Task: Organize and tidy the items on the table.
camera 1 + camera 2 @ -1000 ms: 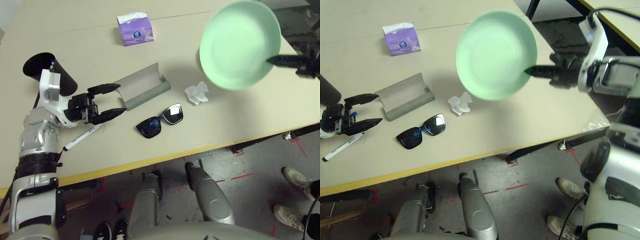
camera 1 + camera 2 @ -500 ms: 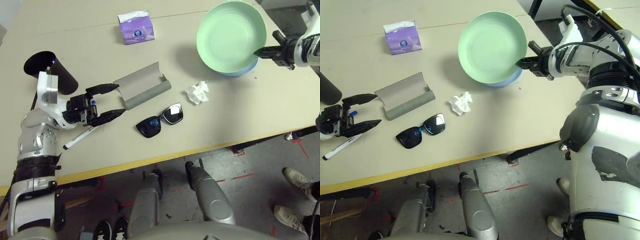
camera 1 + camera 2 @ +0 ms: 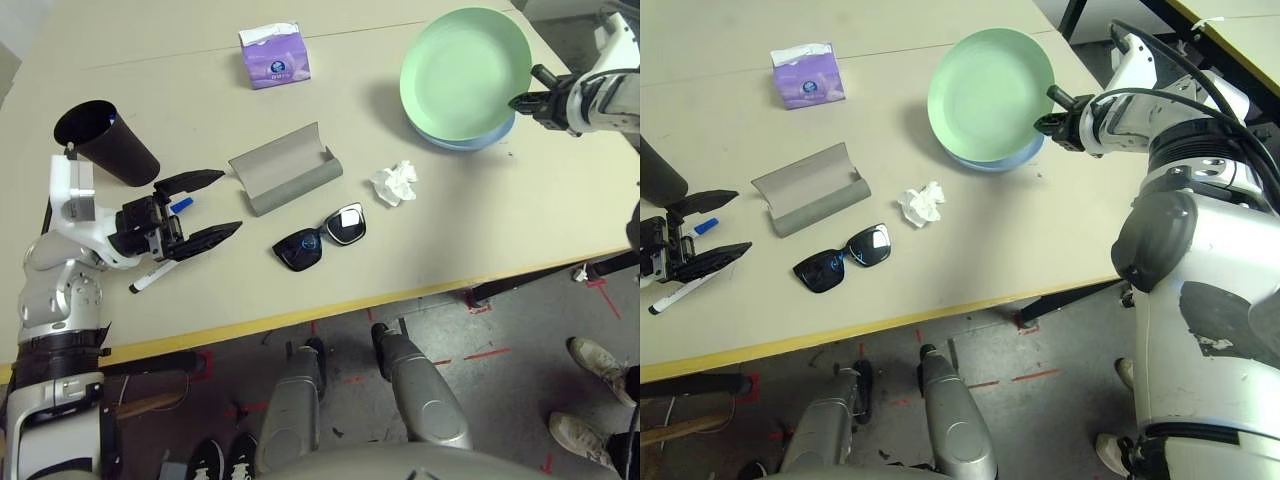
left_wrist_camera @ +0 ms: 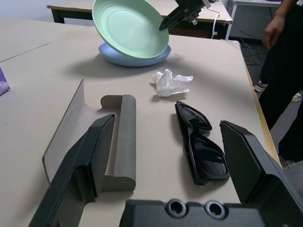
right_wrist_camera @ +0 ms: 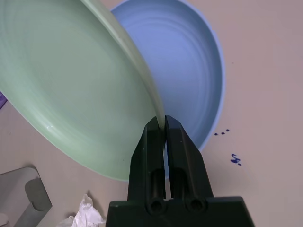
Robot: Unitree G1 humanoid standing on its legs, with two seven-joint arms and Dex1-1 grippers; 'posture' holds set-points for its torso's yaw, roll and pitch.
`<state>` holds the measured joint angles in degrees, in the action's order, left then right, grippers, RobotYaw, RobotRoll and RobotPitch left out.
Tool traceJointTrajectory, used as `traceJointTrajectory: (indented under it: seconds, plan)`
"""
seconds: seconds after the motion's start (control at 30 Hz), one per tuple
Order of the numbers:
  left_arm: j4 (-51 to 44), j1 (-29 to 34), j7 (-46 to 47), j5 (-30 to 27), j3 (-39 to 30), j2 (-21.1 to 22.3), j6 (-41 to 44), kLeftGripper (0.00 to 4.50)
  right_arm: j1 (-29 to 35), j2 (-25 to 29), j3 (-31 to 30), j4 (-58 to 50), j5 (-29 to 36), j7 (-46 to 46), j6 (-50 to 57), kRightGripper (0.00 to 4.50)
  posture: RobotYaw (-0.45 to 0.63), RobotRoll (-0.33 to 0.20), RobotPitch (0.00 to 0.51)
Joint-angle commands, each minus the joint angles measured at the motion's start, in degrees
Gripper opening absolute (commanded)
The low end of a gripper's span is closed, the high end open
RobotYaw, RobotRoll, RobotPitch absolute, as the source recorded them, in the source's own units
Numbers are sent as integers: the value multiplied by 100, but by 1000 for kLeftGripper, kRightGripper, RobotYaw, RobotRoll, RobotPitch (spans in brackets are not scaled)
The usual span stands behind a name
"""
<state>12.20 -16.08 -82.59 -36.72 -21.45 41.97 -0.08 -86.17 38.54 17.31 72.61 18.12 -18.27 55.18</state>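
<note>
My right gripper [image 3: 520, 102] is shut on the rim of the green plate [image 3: 465, 72]. The plate tilts over the pale blue plate [image 3: 990, 160], which lies at the table's [image 3: 500, 220] far right. At the left, my left gripper [image 3: 230, 200] is open, low over the table. A blue-capped marker [image 3: 181, 205] lies between its fingers and a black-capped marker [image 3: 150, 279] just in front of them. The open grey glasses case [image 3: 285, 168] is beyond its fingertips. Black sunglasses [image 3: 320, 240] and a crumpled tissue [image 3: 394, 184] lie mid-table.
A black cup [image 3: 105, 143] stands behind my left gripper. A purple tissue pack [image 3: 274, 57] sits at the back. A person [image 4: 284, 71] stands past the table's right end. The yellow front edge [image 3: 400, 300] runs close to the sunglasses.
My right gripper has brought the green plate from high above the table down over the blue plate. My left gripper has drawn back a little to the left, still open.
</note>
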Motion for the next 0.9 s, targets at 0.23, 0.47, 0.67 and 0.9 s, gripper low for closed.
traceJointTrajectory:
  seconds: [0.23, 0.47, 0.67, 0.9]
  plan:
    - [-137, 145, 22, -30, -36, 12, -65, 4500, 31, 50, -77, 58, -321, -164, 132, 21, -182, 0, 306]
    - [-120, 118, 35, -26, -33, 15, -79, 4500, 94, 121, -71, 57, -485, -178, 80, 21, -187, 0, 306]
    - [-42, 34, 30, 4, 18, -1, -93, 4500, 68, 136, -103, 44, -601, -296, 112, 511, -196, 0, 306]
    - [162, -95, 7, 63, 79, -42, -166, 4500, -2, 183, -154, 38, -710, -439, 97, 2828, -214, 0, 296]
